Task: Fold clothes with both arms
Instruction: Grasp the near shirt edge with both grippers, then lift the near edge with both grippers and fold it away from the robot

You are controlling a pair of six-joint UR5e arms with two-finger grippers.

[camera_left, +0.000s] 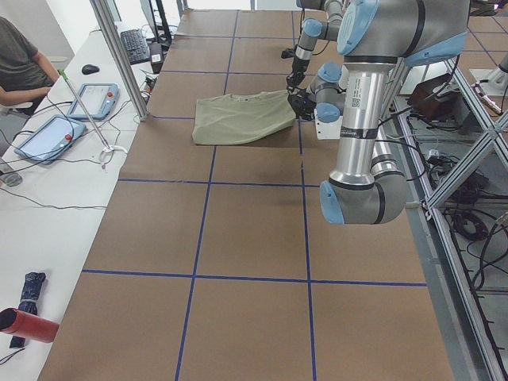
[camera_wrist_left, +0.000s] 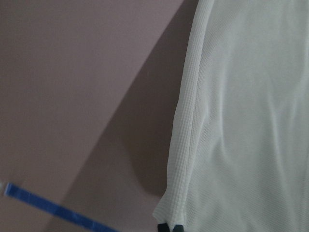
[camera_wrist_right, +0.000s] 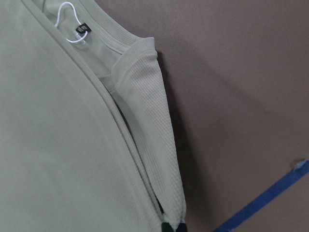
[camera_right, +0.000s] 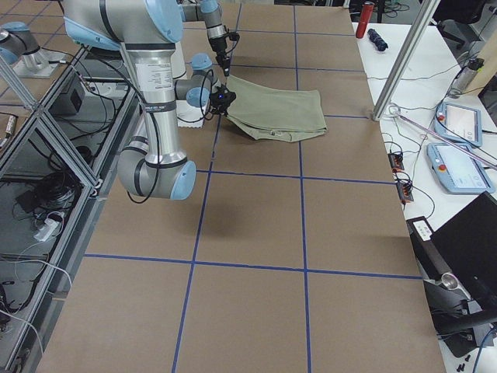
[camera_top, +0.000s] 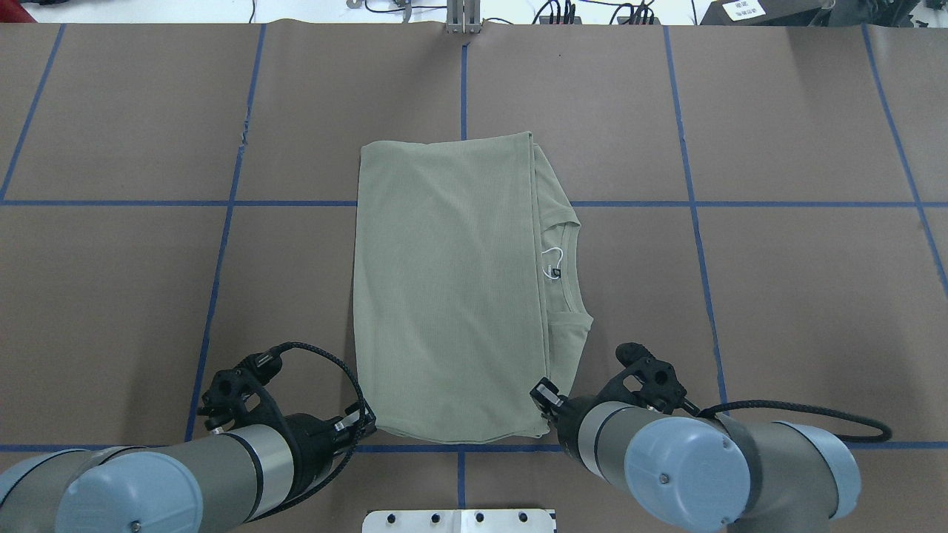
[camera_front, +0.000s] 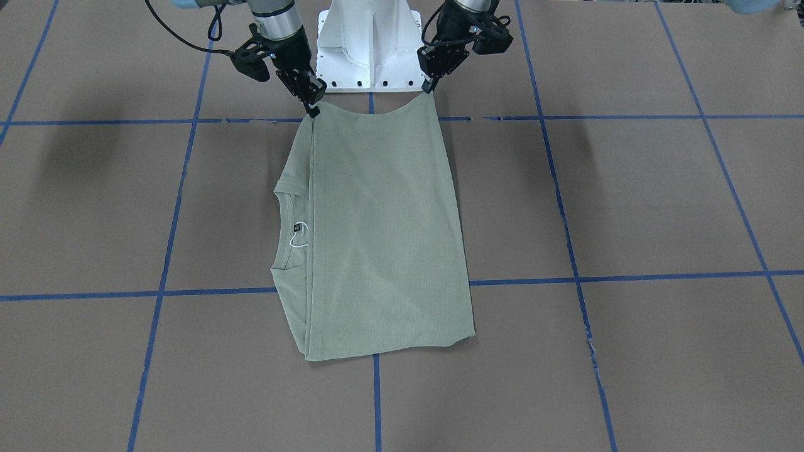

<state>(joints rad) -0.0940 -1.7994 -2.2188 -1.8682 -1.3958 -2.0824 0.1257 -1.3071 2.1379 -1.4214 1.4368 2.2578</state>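
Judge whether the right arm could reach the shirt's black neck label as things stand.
Probably. The neck label lies uncovered beside the fold, on the same side as the right gripper, nothing between them. But it is pinching a near corner of the shirt and would have to let go first.

Bright, even light — soft shadows, sharp

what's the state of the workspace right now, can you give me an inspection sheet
surface: brown table with blue tape grid
job's things: green shirt folded, neck label showing, edge nearest the robot lifted
clutter: nothing seen
grippers: left gripper and right gripper, jaws shut on that edge's corners
cables: black cable looped at each wrist
surroundings: side bench with tablets, a person seated
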